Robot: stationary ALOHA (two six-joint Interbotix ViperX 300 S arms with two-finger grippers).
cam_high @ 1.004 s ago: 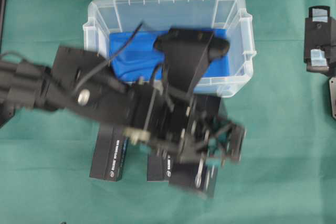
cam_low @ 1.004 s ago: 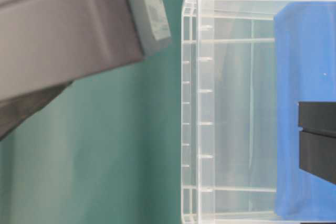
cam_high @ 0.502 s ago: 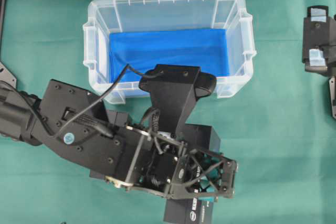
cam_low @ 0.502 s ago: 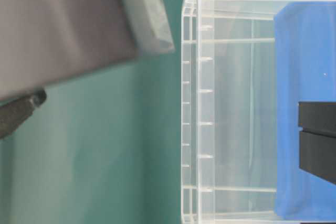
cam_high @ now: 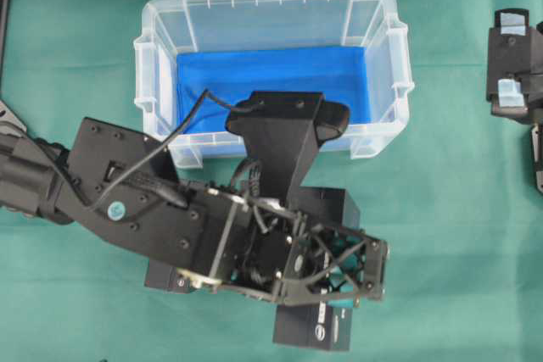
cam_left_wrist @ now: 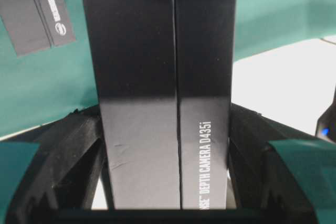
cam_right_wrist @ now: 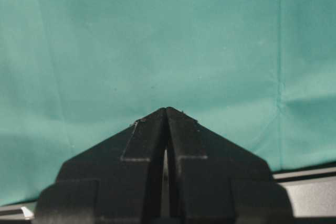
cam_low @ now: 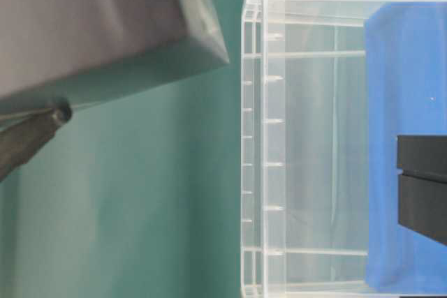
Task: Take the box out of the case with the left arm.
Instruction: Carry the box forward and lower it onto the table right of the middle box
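Left pincer pinches the box out over the green cloth, the tub behind it – other boxes lie just beneath; release here risks stacking or knocking them

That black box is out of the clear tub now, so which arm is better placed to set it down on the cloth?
The left. Its gripper is clamped on the black box, outside the case and above the green cloth. The right gripper is shut, empty, parked at the edge.
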